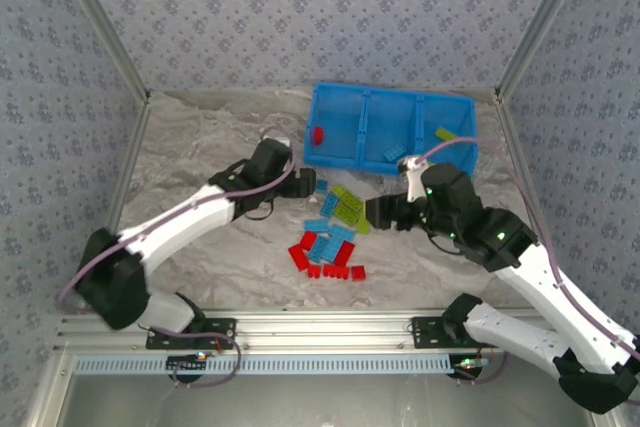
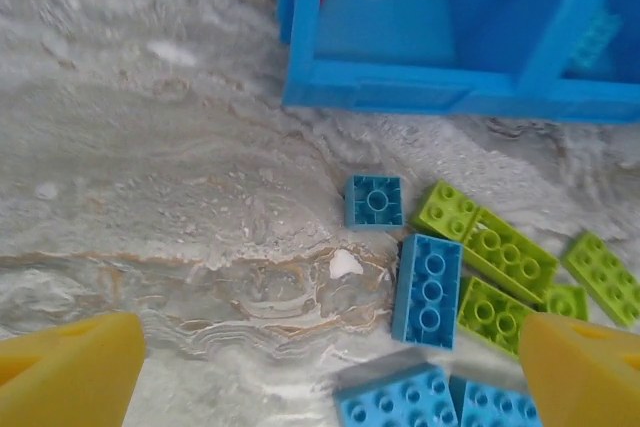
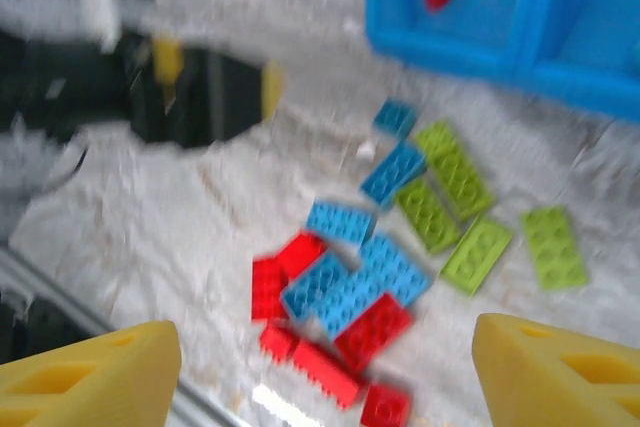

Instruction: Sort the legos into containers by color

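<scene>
Legos (image 1: 335, 232): left fingers (image 2: 70, 372) wide apart, empty, above a blue brick (image 2: 428, 289); right fingers (image 3: 90, 372) apart too, empty. Green bricks (image 2: 505, 252) crowd it, so I'd pinch its short sides & lift straight. Heap's on table (image 1: 200, 147), just short of tray (image 1: 392, 93).

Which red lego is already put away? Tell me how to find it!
Find the big blue tray at the far side of the table. In its left compartment, by the left wall, sits one red brick. The other red bricks lie loose on the table.
</scene>
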### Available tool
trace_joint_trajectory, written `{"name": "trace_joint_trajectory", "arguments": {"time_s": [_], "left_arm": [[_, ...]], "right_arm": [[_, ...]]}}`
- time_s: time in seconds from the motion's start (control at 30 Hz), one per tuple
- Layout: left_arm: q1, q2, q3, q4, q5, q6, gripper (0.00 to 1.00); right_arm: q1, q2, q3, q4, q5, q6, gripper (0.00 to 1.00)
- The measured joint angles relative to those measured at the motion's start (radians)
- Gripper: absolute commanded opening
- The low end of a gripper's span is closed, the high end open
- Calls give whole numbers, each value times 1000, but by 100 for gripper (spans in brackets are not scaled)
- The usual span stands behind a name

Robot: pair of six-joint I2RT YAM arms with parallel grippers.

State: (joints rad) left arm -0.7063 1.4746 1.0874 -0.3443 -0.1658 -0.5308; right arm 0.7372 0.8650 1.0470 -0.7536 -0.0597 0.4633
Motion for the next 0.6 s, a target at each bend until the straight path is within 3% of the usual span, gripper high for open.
{"name": "trace_joint_trajectory", "arguments": {"time_s": [0.17, 0.27, 0.4, 0.6], "left_arm": [[-2, 260, 165, -3, 5, -40, 89], [-1, 363, 226, -4, 12, -52, 80], [-2, 467, 286, -10, 16, -62, 69], [-2, 551, 312, -8, 27, -57, 64]], "right_arm": [[59, 55, -46, -36, 5, 27, 85], [60, 90, -50, -39, 21, 39, 86], [60, 137, -50, -40, 45, 45, 86], [59, 164, -50, -40, 67, 46, 86]]}}
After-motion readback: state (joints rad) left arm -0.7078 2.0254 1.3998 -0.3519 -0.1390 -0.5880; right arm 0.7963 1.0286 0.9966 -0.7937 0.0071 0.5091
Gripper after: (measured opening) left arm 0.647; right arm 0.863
